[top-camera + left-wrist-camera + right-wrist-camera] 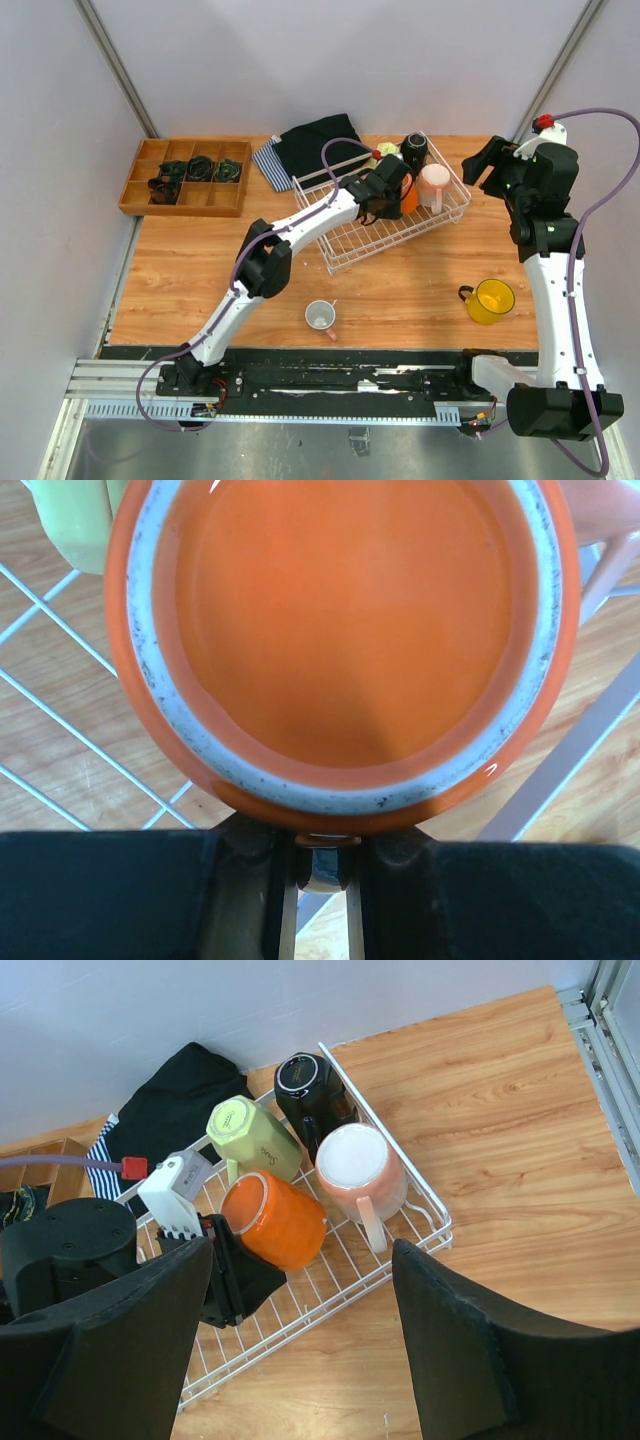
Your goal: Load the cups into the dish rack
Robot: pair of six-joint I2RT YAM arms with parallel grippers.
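The white wire dish rack [350,245] stands at the back middle of the table. My left gripper [395,195] is inside it, shut on the handle of the orange mug [409,197], which is tilted on its side just above the wires. The left wrist view shows the orange mug [340,630] filling the frame, its handle pinched in the gripper [322,880]. The black mug [310,1090], the yellow-green mug [250,1138] and the pale pink mug [360,1172] sit in the rack [400,1250]. The yellow mug [491,300] and the small dusty pink mug [321,317] stand on the table. My right gripper [495,165] is open and empty, raised right of the rack.
A brown wooden compartment tray [135,195] with dark items is at the back left. A black cloth [315,145] and a striped cloth [268,160] lie behind the rack. Grey walls close the back and sides.
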